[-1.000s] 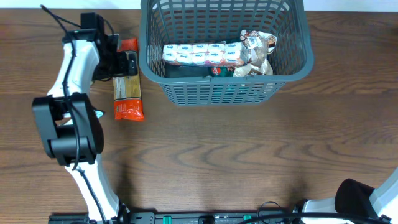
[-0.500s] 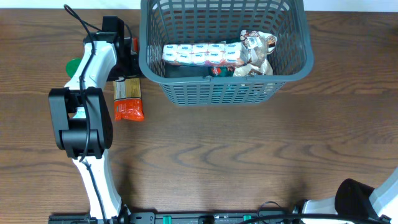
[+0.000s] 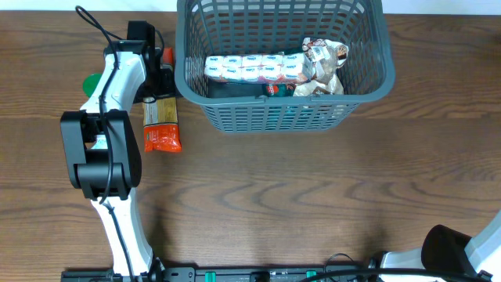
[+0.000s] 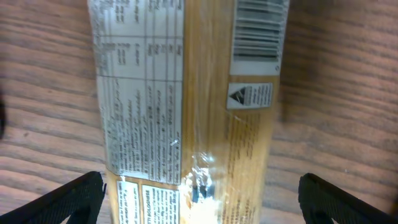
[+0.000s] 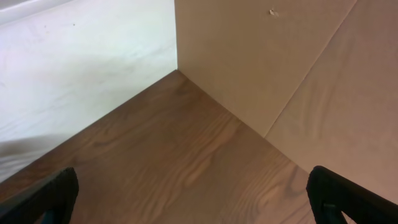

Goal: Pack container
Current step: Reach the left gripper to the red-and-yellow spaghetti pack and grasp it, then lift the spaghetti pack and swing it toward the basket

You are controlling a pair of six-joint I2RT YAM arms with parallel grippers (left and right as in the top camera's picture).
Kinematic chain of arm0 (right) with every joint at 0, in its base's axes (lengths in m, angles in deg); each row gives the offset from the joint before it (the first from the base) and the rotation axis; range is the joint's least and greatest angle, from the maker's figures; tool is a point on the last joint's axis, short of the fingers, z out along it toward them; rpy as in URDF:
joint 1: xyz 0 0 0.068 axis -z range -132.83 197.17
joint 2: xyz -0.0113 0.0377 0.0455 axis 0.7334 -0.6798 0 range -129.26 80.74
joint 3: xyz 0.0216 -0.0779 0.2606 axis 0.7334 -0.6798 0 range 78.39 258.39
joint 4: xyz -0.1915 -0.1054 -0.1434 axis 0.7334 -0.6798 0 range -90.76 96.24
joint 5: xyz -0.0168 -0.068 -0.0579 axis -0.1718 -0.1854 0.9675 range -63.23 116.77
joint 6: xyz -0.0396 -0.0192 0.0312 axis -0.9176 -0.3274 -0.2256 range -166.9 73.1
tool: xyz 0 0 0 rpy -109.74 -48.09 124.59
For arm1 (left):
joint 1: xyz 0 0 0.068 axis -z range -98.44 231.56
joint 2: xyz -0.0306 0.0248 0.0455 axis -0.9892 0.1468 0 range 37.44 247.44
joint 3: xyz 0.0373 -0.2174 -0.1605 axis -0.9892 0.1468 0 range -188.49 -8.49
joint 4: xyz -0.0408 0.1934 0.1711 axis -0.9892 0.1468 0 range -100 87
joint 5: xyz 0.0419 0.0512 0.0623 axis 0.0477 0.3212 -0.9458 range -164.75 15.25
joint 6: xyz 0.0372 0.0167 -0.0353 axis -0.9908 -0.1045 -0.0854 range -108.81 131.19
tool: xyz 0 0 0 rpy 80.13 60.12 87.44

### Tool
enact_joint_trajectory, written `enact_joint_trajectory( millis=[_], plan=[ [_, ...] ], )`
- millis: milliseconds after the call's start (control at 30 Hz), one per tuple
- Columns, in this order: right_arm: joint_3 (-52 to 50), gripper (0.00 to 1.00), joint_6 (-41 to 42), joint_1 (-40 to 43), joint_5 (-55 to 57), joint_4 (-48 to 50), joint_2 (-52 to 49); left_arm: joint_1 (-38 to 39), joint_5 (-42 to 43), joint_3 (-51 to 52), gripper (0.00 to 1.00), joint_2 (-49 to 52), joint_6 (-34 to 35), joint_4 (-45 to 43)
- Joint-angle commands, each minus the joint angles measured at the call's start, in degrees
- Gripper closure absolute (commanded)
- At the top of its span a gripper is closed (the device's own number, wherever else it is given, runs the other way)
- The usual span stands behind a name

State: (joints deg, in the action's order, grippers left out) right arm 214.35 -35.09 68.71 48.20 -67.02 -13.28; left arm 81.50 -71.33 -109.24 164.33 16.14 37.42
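The container (image 3: 274, 116) sits at the far side of the surface (image 3: 297, 204), about the middle. It already has a long pack of white rolls (image 3: 254, 68) lying across it, a crinkled bag (image 3: 322, 66) at its right end and something dark green (image 3: 235, 90) underneath. One of the items not yet packed is a long pasta packet (image 3: 161, 117) with orange ends, lying flat on the wood just left of the container and pointing near to far. The left fingers (image 3: 160, 77) are down over its middle, spread wide. From that arm's own camera the two tips stand on either side of the packet, clear of its edges, with its printed back filling the gap between them, so nothing is gripped. I'd say the step in hand is picking up this packet. The next move looks like closing across its width, lifting it high enough to clear the container's left rim, then carrying it right to drop inside. The wrapper looks slick and the contents are stiff, so even a hold this near the middle may let the near end sag or swing. The right fingers (image 5: 50, 196) are also wide and empty, parked at the near right corner and looking at bare wood and a wall. A green thing (image 3: 91, 81) shows from behind the left arm; I can't tell what it is.
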Motion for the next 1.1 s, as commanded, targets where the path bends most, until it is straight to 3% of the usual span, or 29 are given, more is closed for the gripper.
enact_joint_trajectory(
  millis=[0,900,933,1033,1067],
  plan=[
    [-0.1,0.01,1.0,0.1,0.4,0.0,0.0,-0.2,-2.0,0.1,0.01,1.0,1.4,-0.5],
    [-0.1,0.01,1.0,0.1,0.4,0.0,0.0,-0.2,-2.6,8.9,0.01,2.5,1.4,-6.1],
    [-0.1,0.01,1.0,0.1,0.4,0.0,0.0,-0.2,-2.6,9.3,0.14,2.7,1.4,-6.1],
    [-0.1,0.01,1.0,0.1,0.4,0.0,0.0,-0.2,-2.6,10.6,0.87,2.7,1.4,-5.9],
    [-0.1,0.01,1.0,0.1,0.4,0.0,0.0,-0.2,-2.6,10.7,0.94,2.7,1.4,-5.9]
  ],
)
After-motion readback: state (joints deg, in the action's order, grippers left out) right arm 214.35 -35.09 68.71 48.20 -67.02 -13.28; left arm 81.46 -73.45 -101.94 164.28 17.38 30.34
